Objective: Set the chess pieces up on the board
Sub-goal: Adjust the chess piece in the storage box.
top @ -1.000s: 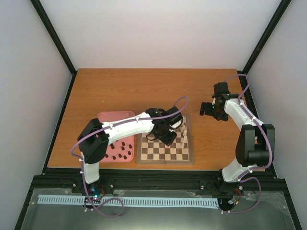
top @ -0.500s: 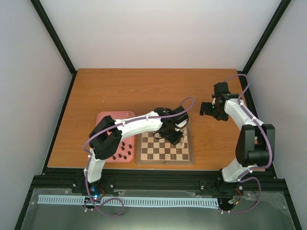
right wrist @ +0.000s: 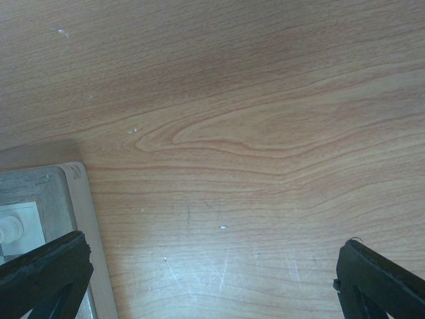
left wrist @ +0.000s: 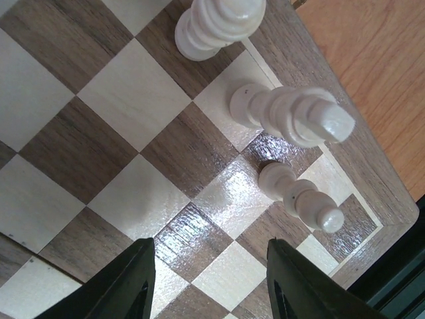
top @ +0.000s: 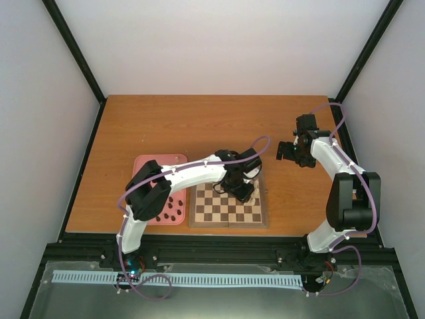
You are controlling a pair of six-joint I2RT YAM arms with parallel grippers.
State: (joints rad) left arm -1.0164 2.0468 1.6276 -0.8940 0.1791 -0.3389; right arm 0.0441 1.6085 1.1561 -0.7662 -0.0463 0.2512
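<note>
Currently my left fingers [top: 243,191] hang parted over the board [left wrist: 99,133] with nothing between them. Three cream pieces [left wrist: 289,113] stand just ahead and to their right, along the board's edge. My right fingers [top: 285,151] are spread wide and empty above the bench [right wrist: 265,133], a board corner beside one fingertip. Dark pieces [top: 170,210] lie in the pink tray [top: 149,163], well apart from my left fingers.
</note>
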